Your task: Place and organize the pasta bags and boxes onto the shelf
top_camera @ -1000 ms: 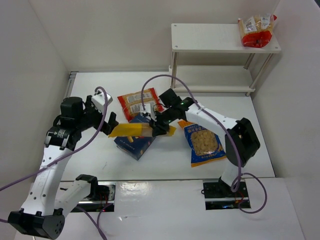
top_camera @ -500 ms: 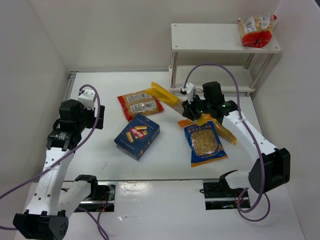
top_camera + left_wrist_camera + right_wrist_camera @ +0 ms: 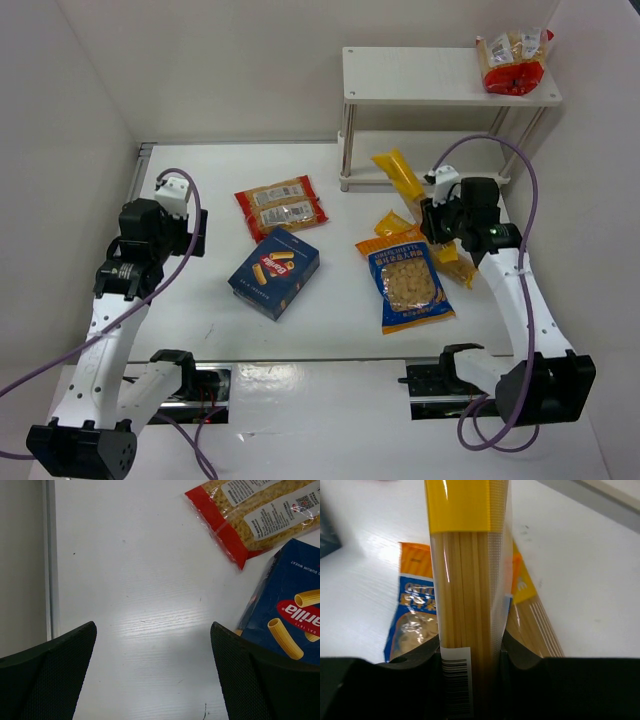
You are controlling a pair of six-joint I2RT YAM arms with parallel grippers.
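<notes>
Now the right tool (image 3: 432, 208), pinching the yellow spaghetti bag (image 3: 398, 174), has swung beside the shelf (image 3: 420, 76), upper right, so placement looks close.

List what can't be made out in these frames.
- Shelf, top external: lower tier partly hidden behind the held bag and right tool.
- Second yellow bag, top external: partly covered by the right tool and arm.
- Held spaghetti bag, right wrist: top cut off by the frame edge, bottom hidden between the fingers.
- Dark blue box, left wrist: cut off by the right edge.
- Bag on the top board, top external: label too small to read.
</notes>
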